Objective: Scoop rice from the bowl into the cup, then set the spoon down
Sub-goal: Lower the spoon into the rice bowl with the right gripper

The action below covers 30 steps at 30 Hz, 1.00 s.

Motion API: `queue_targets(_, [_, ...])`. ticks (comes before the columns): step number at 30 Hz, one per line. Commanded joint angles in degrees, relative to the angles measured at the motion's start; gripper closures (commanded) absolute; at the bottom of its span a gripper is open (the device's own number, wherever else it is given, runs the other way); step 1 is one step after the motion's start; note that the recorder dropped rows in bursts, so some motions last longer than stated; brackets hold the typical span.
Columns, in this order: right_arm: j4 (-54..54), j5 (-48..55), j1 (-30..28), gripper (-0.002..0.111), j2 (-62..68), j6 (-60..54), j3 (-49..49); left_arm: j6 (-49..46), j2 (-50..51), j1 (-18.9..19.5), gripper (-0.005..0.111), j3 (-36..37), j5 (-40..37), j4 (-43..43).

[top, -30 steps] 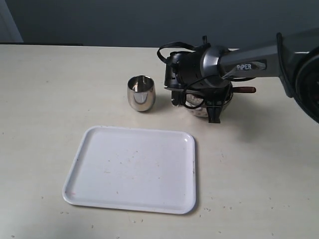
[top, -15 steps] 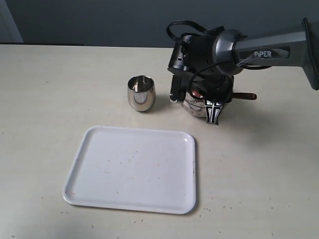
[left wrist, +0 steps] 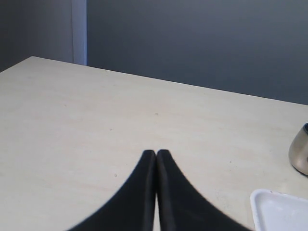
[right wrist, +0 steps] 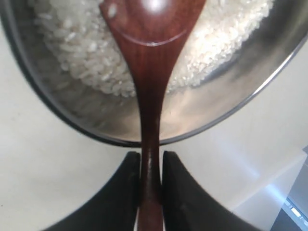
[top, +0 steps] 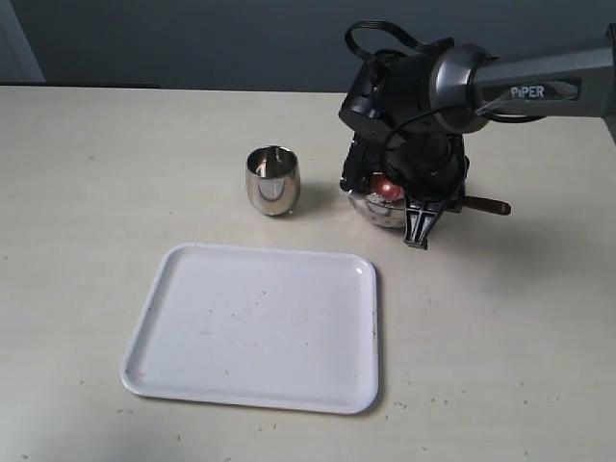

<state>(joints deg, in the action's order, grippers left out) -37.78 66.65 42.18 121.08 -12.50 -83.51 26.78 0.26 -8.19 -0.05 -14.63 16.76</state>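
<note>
My right gripper (right wrist: 150, 161) is shut on the handle of the dark reddish-brown spoon (right wrist: 150, 72). The spoon's oval head lies on the white rice (right wrist: 72, 48) inside the steel bowl (right wrist: 202, 108). In the exterior view the right arm hangs over the bowl (top: 377, 208), hiding most of it, with the gripper (top: 418, 229) at its right side; the spoon's handle end (top: 489, 205) sticks out to the right. The steel cup (top: 272, 180) stands upright left of the bowl, apart from it. My left gripper (left wrist: 156, 155) is shut on nothing above bare table, with the cup (left wrist: 300, 153) at the frame edge.
A white tray (top: 255, 327) lies in front of the cup and bowl, its corner (left wrist: 279, 211) also in the left wrist view. A few loose grains dot the table near its front edge. The table's far edge meets a dark wall.
The right arm has swung to the right over the bowl, and the spoon's handle end now points further right. The cup and tray have stayed put.
</note>
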Motion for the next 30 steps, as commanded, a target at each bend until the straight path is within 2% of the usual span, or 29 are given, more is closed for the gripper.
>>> queue_targets(1, [0.1, -0.92, -0.4, 0.109, -1.48, -0.29, -0.25, 0.01, -0.26, 0.1, 0.106, 0.05, 0.6, 0.03])
queue_targets(13, [-1.09, -0.74, -0.53, 0.109, -1.48, -0.29, -0.25, 0.11, -0.26, 0.1, 0.106, 0.05, 0.59, 0.03])
queue_targets(20, [-10.27, -0.73, -0.53, 0.109, -1.48, 6.97, -0.25, 0.11, -0.26, 0.1, 0.106, 0.05, 0.59, 0.03])
queue_targets(30, [-17.44, -1.38, 2.21, 0.109, -0.32, 9.59, -0.25, 0.11, -0.26, 0.1, 0.106, 0.05, 0.59, 0.03])
